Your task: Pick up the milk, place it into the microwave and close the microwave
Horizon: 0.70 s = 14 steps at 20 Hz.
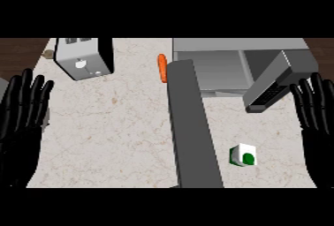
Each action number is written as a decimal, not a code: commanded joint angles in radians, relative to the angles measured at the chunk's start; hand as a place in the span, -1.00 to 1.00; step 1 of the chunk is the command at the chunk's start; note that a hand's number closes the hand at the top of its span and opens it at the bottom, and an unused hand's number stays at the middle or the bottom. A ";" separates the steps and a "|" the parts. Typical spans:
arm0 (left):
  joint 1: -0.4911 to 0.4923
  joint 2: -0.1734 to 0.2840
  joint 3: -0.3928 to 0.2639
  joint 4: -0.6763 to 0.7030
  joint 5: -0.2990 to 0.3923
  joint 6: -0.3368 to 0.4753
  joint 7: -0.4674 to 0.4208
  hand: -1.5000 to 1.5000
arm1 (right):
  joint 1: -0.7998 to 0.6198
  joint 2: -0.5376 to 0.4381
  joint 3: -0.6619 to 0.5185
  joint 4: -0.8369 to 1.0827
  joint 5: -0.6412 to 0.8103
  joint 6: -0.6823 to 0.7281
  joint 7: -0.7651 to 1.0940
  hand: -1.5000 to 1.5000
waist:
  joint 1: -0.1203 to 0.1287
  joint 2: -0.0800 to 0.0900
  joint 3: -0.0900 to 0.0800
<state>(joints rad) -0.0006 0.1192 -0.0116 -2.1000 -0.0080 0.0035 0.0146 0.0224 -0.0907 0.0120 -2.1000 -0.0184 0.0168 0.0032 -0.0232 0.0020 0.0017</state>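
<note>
1. I count one small white milk carton with a green spot (244, 155), standing on the pale marble surface (111, 132), between my two hands.
2. One grey box microwave (241, 66) stands open; its long dark door (192, 128) swings out toward me. I see nothing inside it.
3. One orange carrot (162, 68) and one silver toaster (83, 57) sit behind.
4. My left robot hand (20, 119) and my right robot hand (318, 119) are both open, fingers straight, holding nothing.
</note>
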 commanded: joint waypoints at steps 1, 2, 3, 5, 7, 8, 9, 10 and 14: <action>0.068 -0.020 -0.020 -0.028 -0.021 -0.018 -0.040 -1.00 | 0.001 0.022 0.004 -0.003 0.031 -0.024 0.012 -1.00 | 0.024 -0.003 -0.002; -0.009 -0.084 -0.102 0.003 -0.124 0.075 -0.018 -1.00 | 0.170 0.029 0.059 -0.141 0.006 0.021 -0.018 -1.00 | 0.012 -0.004 -0.001; 0.042 -0.091 -0.114 -0.042 -0.128 0.073 -0.028 -1.00 | 0.104 -0.039 -0.047 -0.137 -0.083 0.067 0.033 -1.00 | 0.018 -0.004 -0.002; 0.058 -0.116 -0.194 0.015 -0.204 0.161 -0.092 -1.00 | 0.297 0.029 0.079 -0.220 -0.014 0.068 -0.056 -1.00 | 0.008 -0.006 -0.001; 0.125 -0.117 -0.121 0.002 -0.004 0.235 -0.013 -1.00 | 0.271 -0.017 0.082 -0.215 -0.086 0.135 -0.027 -1.00 | 0.017 -0.008 -0.003; 0.106 -0.118 -0.117 0.000 -0.003 0.252 -0.003 -1.00 | 0.330 -0.024 0.090 -0.253 -0.097 0.157 -0.038 -1.00 | 0.010 -0.007 -0.002; 0.132 -0.118 -0.188 -0.049 -0.039 0.296 0.037 -1.00 | 0.370 -0.027 0.103 -0.283 -0.088 0.167 -0.042 -1.00 | 0.012 -0.008 -0.001; 0.180 -0.118 -0.215 -0.048 -0.056 0.302 -0.021 -1.00 | 0.426 -0.014 0.123 -0.318 -0.061 0.166 -0.069 -1.00 | 0.013 -0.008 -0.002; 0.375 -0.119 -0.270 -0.181 -0.036 0.259 -0.054 -1.00 | 0.574 0.024 0.215 -0.382 0.025 0.182 -0.122 -1.00 | 0.021 -0.010 -0.002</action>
<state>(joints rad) 0.2303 0.0077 -0.2161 -2.1845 -0.0518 0.2477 -0.0246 0.4739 -0.0994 0.1293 -2.4274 -0.0751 0.1819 -0.0706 -0.0087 -0.0062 0.0000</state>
